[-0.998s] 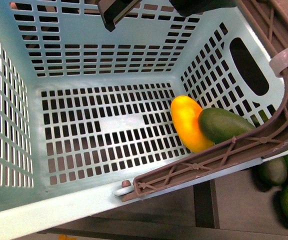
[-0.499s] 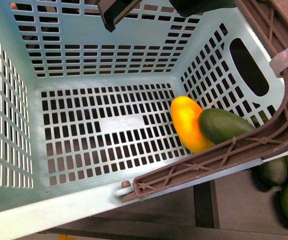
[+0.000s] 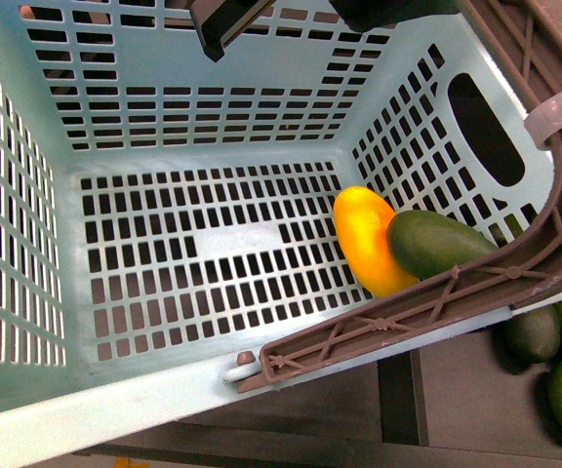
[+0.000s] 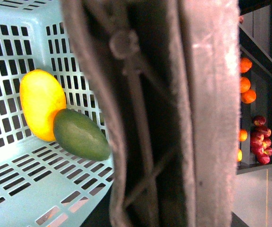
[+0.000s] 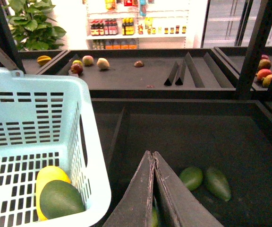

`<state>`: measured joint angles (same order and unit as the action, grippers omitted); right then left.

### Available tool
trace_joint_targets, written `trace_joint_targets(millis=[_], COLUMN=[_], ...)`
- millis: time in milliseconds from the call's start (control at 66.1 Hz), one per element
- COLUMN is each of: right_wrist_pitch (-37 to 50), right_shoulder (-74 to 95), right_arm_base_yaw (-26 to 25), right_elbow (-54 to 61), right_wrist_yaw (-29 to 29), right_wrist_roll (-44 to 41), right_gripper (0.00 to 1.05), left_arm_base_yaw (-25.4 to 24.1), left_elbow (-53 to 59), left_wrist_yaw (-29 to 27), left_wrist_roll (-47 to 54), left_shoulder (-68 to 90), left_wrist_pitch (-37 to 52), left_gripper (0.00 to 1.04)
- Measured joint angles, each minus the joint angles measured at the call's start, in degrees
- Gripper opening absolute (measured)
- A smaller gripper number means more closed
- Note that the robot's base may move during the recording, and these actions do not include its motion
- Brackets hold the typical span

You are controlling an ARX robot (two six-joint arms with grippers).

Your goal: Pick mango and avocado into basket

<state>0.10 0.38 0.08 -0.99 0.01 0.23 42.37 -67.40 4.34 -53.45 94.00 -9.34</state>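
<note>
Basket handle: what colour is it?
Brown, ribbed handle on the light teal basket; clearest in the front view.

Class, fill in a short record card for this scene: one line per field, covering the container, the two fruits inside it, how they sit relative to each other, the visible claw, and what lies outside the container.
Container: light teal slotted plastic basket with brown ribbed handle
Fruit one: smooth yellow-orange mango, on the basket floor
Fruit two: dark green oval avocado, on the basket floor
Relation: mango and avocado touching, in the corner under the handle
Right claw: fingers closed together, holding nothing, outside the basket
Left claw: not identifiable
Outside: loose green fruits in the dark bin
</note>
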Motion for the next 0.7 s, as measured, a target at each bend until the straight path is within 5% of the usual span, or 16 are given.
trace_joint_targets(millis=[544,696], right_wrist_pitch=[0.0,0.0], right_shoulder=[0.0,0.0], right_arm_base_yaw=[0.0,0.0], right_elbow=[0.0,0.0], right_wrist_yaw=[0.0,0.0], right_wrist_roll=[-0.1,-0.1], right_gripper=[0.93,0.96], left_arm_base_yaw=[0.0,0.0], left_elbow=[0.0,0.0], left_wrist_yaw=[0.0,0.0], left_wrist_roll=[0.0,0.0], left_shoulder=[0.0,0.0], left_wrist_pitch=[0.0,0.0], left_gripper=[0.14,0.14])
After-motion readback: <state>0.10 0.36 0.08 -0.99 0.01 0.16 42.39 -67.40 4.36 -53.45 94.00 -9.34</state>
